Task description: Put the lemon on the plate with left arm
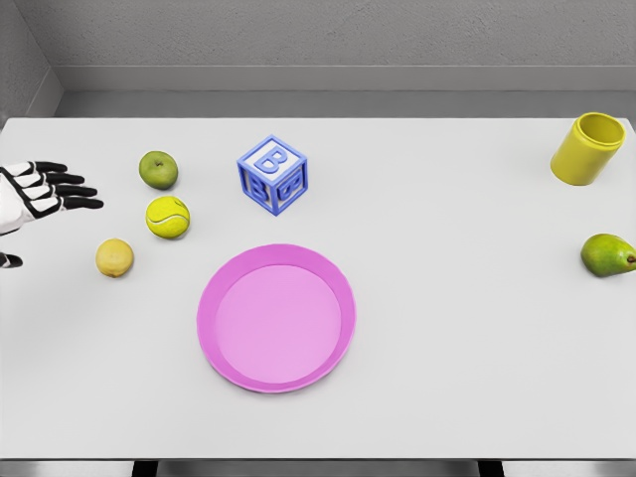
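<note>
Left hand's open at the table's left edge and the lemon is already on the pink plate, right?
Not quite. In the head view the left hand is open at the table's left edge, but the lemon still lies on the table, left of the pink plate, not on it.

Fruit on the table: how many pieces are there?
3. A green apple sits at the far left, a lemon lies nearer, left of the pink plate, and a pear lies at the right edge. The yellow-green ball is a tennis ball. Nothing looks hidden.
</note>
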`<control>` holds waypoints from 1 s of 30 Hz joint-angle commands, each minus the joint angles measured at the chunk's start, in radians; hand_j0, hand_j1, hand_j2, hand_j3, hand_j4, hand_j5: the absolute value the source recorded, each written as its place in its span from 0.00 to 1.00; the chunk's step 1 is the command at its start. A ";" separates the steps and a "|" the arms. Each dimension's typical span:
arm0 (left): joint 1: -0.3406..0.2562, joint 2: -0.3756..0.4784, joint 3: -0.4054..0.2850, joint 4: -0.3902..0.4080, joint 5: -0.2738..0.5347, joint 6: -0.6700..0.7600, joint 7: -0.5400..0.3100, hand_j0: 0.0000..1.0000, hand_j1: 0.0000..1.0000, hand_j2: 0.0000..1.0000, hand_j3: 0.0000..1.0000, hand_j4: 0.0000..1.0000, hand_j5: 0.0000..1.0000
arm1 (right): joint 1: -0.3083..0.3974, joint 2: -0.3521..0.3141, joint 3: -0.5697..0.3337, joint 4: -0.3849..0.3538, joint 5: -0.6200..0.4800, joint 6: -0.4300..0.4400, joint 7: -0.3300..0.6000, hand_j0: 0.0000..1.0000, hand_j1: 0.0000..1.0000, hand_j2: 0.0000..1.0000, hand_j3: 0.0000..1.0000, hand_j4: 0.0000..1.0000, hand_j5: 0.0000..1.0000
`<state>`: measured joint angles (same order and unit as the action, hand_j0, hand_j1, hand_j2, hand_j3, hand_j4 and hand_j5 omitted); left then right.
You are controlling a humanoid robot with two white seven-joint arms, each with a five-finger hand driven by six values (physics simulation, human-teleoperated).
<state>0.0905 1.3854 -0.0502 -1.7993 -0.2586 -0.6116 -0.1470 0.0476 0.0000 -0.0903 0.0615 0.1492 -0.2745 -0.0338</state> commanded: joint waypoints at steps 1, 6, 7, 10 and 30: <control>0.000 0.001 0.000 0.000 0.009 0.001 -0.002 1.00 1.00 1.00 1.00 1.00 1.00 | 0.000 0.000 0.000 0.000 0.000 0.000 0.000 1.00 1.00 1.00 1.00 1.00 1.00; -0.008 -0.034 0.004 0.000 0.013 0.001 -0.106 1.00 1.00 1.00 1.00 1.00 1.00 | 0.000 0.000 0.000 0.000 0.000 0.000 0.000 1.00 1.00 1.00 1.00 1.00 1.00; -0.012 -0.060 0.006 0.001 0.044 0.001 -0.198 1.00 1.00 1.00 1.00 1.00 1.00 | 0.000 0.000 0.000 0.000 0.000 0.000 0.000 1.00 1.00 1.00 1.00 1.00 1.00; -0.003 -0.026 -0.008 0.001 0.124 0.001 -0.247 1.00 1.00 1.00 1.00 1.00 1.00 | 0.000 0.000 0.000 0.000 0.000 0.000 0.000 1.00 1.00 1.00 1.00 1.00 1.00; -0.011 -0.022 -0.053 0.000 0.213 0.079 -0.186 1.00 1.00 1.00 1.00 1.00 1.00 | 0.000 0.000 0.000 0.000 0.000 0.000 0.000 1.00 1.00 1.00 1.00 1.00 1.00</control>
<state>0.0797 1.3834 -0.1024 -1.7993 -0.0567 -0.5599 -0.3338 0.0476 0.0000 -0.0903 0.0615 0.1492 -0.2745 -0.0338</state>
